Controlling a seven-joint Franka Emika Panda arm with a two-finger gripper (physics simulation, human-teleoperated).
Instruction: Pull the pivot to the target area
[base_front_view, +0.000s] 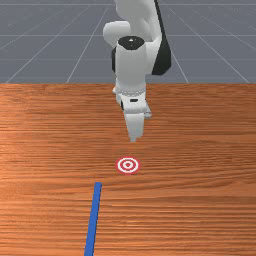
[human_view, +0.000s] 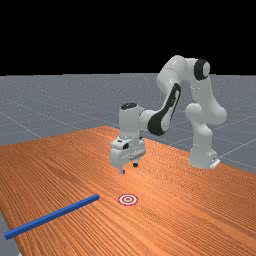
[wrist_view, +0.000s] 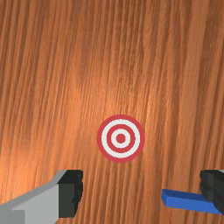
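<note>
Claw (human_view: 128, 168) was held above wooden table (base_front_view: 200, 150), fingers (wrist_view: 71, 194) spread wide, nothing gripped; red-and-white target (base_front_view: 128, 165) was seen flat on table, on near side of claw in front view; blue bar (base_front_view: 93, 215) was laid on table, untouched, near and left of target in front view, its far end just beside target, its length stretched toward near side; arm (human_view: 157, 122) was bent over table, its base (human_view: 202, 157) set at far view's right.
</note>
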